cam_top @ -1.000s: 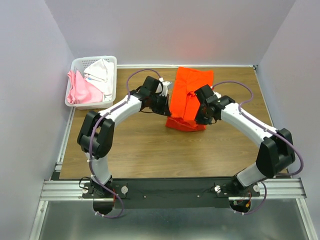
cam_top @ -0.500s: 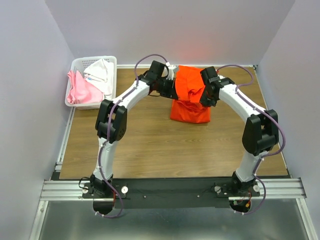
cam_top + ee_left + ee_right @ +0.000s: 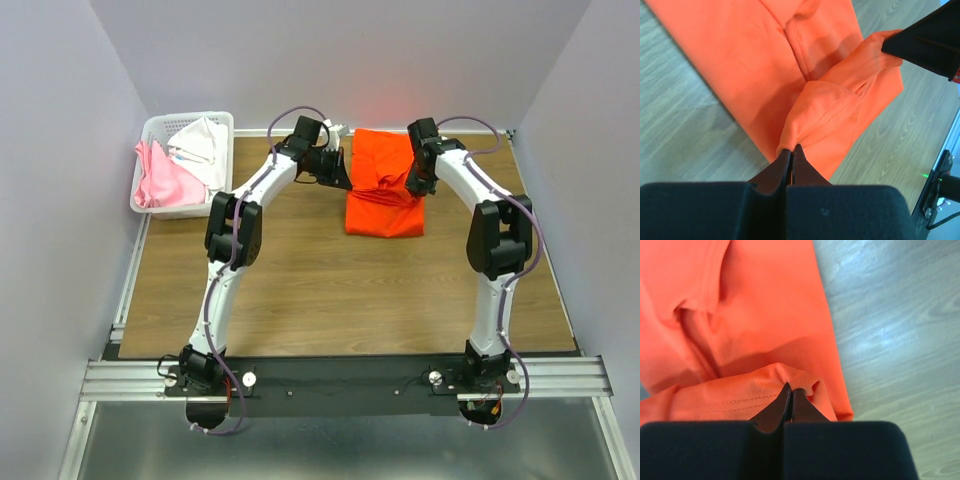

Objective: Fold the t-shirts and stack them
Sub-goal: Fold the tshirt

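- Far left: we list a white lattice basket (image 3: 175,117) at the far-left corner of the wooden tabletop (image 3: 300,290). It holds a pale pink t-shirt (image 3: 162,182) spilling over its left rim and a white t-shirt (image 3: 203,148) to the right of that. Both are crumpled, and we judge them to be waiting their turn.
- Left gripper (image 3: 791,150): its jaws are pressed together on a pinch of orange cloth. The pinch is gathered into a small peak, raised off the layer lying flat beneath.
- Centre, far: the orange t-shirt (image 3: 385,212) lies on the tabletop as a narrow strip running near to far. We judge a crosswise fold to be in hand, with the gripped edge held over the shirt's far half.
- Right gripper (image 3: 788,388): it is likewise clamped on a stitched edge of the same shirt, at its right side. We take the two pinches at opposite sides to be there to keep that edge level, so the fold lands square.
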